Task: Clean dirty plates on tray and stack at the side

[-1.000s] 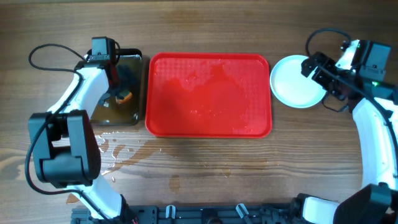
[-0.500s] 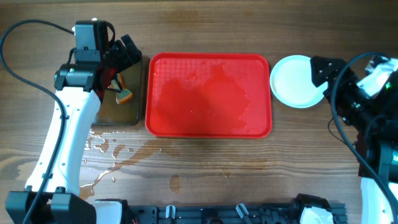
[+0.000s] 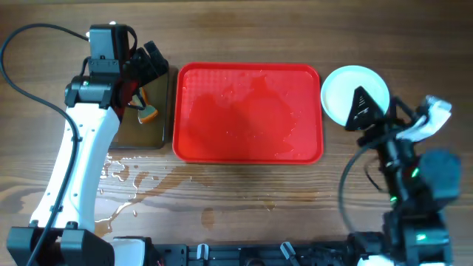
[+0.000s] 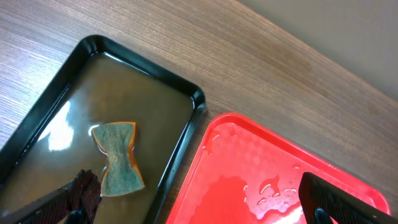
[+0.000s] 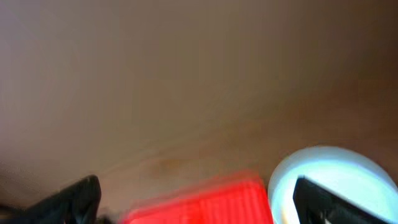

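The red tray [image 3: 247,112] lies mid-table, wet, with no plate on it; its corner shows in the left wrist view [image 4: 261,180] and blurred in the right wrist view [image 5: 199,202]. A pale round plate [image 3: 347,89] sits on the table just right of the tray; whether others lie under it I cannot tell. It also shows in the right wrist view [image 5: 326,171]. My right gripper [image 3: 363,111] is open and empty, raised over the plate's near edge [image 5: 199,205]. My left gripper [image 3: 146,65] is open and empty above the black pan [image 4: 205,205].
The black pan [image 3: 159,137] of brownish liquid stands left of the tray, with a green-and-orange sponge [image 3: 148,113] lying in it [image 4: 118,158]. Water puddles [image 3: 126,185] spread on the wood in front of the pan. The right wrist view is motion-blurred.
The right arm rose and turned, its gripper now over the plate's near side. The left arm lifted off the pan a second ago, leaving the sponge, then held still.
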Action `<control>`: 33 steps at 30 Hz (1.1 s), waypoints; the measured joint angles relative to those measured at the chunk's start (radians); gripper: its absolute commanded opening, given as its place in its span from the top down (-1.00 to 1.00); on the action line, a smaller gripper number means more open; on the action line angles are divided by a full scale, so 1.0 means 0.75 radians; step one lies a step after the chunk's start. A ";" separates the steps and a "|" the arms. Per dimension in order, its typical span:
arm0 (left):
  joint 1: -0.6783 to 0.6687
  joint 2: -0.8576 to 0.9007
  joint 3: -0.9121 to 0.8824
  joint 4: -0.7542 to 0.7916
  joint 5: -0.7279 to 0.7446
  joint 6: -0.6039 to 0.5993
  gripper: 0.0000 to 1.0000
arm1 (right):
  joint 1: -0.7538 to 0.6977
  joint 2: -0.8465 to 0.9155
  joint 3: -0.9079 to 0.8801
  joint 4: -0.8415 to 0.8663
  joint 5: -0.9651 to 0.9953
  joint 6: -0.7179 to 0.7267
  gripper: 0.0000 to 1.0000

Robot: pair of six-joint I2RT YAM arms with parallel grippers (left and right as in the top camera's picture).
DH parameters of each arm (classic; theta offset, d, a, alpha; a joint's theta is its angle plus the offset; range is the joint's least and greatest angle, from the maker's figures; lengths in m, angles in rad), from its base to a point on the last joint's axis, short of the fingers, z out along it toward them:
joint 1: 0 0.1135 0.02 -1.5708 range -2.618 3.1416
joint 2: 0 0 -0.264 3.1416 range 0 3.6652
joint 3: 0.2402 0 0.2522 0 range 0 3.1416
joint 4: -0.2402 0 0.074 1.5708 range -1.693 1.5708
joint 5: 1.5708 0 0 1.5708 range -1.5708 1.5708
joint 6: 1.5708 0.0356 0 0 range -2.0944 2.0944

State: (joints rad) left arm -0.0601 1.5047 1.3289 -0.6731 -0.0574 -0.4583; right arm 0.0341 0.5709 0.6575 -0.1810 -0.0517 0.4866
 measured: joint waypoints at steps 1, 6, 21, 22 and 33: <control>0.000 0.001 0.000 0.004 0.001 0.000 -1.00 | 0.054 -0.111 -0.182 0.100 0.038 -0.038 -1.00; 0.000 0.001 0.000 0.001 0.005 -0.001 -1.00 | 0.085 -0.473 -0.669 0.266 0.133 -0.093 -0.99; 0.000 0.002 0.000 0.001 0.005 0.000 -1.00 | 0.094 -0.734 -0.866 0.262 0.210 -0.098 -0.99; 0.000 0.002 0.000 0.001 0.005 -0.001 -1.00 | 0.094 -0.734 -0.866 0.262 0.210 -0.098 -1.00; 0.000 -0.323 -0.252 0.348 -0.042 0.042 -1.00 | 0.094 -0.739 -0.867 0.260 0.210 -0.098 -1.00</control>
State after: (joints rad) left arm -0.0601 1.2625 1.1400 -0.4118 -0.0891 -0.4267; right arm 0.1043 0.0170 0.0071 0.0143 0.1055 0.4129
